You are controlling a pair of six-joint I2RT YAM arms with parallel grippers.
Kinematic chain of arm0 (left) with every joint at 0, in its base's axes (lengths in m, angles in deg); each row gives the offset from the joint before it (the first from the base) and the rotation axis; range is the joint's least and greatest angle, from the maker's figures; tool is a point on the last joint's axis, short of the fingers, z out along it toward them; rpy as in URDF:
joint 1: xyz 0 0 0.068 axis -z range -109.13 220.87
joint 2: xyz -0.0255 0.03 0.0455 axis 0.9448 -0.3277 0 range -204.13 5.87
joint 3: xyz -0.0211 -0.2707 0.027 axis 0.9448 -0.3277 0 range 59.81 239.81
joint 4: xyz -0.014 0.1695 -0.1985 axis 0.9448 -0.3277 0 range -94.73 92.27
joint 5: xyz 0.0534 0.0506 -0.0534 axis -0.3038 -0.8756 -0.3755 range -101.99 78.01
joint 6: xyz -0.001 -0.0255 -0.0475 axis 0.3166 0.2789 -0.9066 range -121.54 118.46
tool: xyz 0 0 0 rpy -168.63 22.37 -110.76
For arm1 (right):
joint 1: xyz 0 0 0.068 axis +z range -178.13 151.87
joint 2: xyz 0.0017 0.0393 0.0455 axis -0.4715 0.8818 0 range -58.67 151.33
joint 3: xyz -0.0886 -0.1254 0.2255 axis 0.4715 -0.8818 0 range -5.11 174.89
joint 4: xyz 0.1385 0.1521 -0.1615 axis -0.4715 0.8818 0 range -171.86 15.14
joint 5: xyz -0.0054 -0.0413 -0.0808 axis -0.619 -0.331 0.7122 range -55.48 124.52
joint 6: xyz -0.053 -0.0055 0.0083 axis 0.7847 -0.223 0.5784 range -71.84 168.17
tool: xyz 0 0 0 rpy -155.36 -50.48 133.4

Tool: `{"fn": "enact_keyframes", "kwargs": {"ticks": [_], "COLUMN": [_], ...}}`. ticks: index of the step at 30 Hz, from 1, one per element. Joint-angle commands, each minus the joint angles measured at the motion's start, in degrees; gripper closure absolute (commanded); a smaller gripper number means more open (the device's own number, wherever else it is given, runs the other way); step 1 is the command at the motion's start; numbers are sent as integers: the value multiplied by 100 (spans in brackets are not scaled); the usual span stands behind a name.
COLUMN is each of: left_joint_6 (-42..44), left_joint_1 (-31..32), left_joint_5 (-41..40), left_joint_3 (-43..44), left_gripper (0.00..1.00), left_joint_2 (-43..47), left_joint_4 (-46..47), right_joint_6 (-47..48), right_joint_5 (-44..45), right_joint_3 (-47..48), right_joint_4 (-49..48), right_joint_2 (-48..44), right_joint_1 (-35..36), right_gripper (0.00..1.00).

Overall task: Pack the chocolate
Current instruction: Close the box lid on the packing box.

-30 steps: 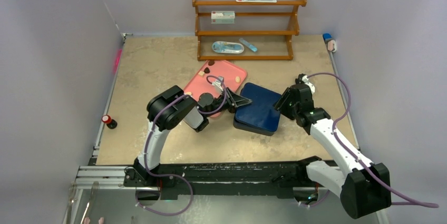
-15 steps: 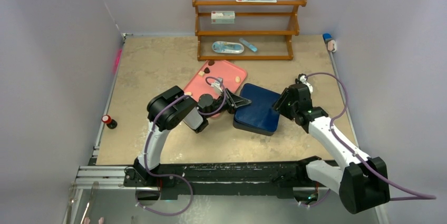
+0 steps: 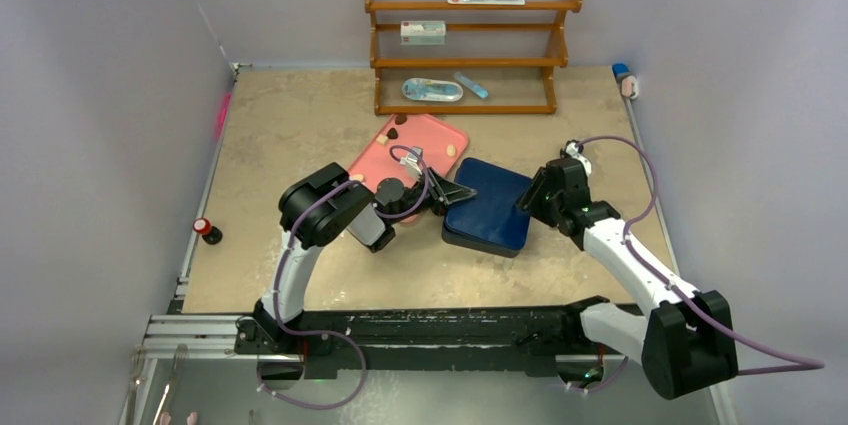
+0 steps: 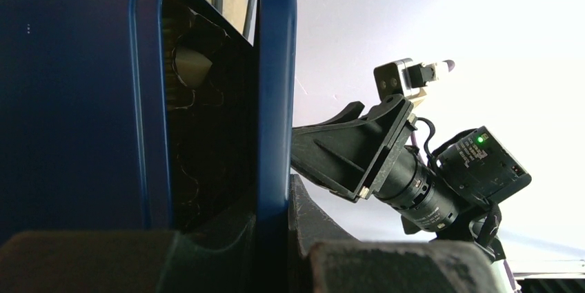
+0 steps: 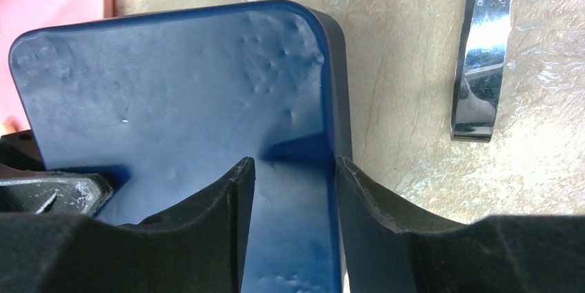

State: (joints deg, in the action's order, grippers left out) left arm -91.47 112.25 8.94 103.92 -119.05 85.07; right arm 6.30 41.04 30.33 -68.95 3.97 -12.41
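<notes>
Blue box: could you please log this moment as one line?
left jaws: shut on dark blue square box lid, ajar | right jaws: astride its edge

The left gripper (image 4: 274,200) pinches the blue lid (image 4: 276,86) by its rim. Beside it, a black insert (image 4: 207,134) lines the blue box (image 4: 76,100). The right gripper (image 4: 310,148) is beyond.

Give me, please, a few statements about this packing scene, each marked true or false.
1. The left gripper is shut on the blue lid's rim. True.
2. The blue box sits on the wooden shelf. False: it stands on the table, beside the pink tray.
3. A few chocolates lie on the pink tray. True.
4. The right gripper hovers over the pink tray. False: it is at the box's right edge, jaws apart.
</notes>
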Motion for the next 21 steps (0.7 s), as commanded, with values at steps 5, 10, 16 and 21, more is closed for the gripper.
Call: {"fn": "enact_keyframes", "kwargs": {"ticks": [5,10,16,21], "left_joint_6": [46,28,19,12], "left_joint_1": [-5,-41,-77,-128], "left_joint_5": [25,39,52,84], "left_joint_3": [-19,-9,-59,-109], "left_gripper": [92,81,71,68], "left_joint_2": [30,12,34,48], "left_joint_4": [368,368,368,368], "right_joint_6": [70,95,101,100], "right_joint_5": [-164,-175,-183,-172], "right_joint_3": [59,94,126,148], "right_joint_4": [-112,-130,-154,-157], "right_joint_2": [104,159,223,241], "right_joint_1": [36,36,36,36], "right_gripper": [52,52,52,52]}}
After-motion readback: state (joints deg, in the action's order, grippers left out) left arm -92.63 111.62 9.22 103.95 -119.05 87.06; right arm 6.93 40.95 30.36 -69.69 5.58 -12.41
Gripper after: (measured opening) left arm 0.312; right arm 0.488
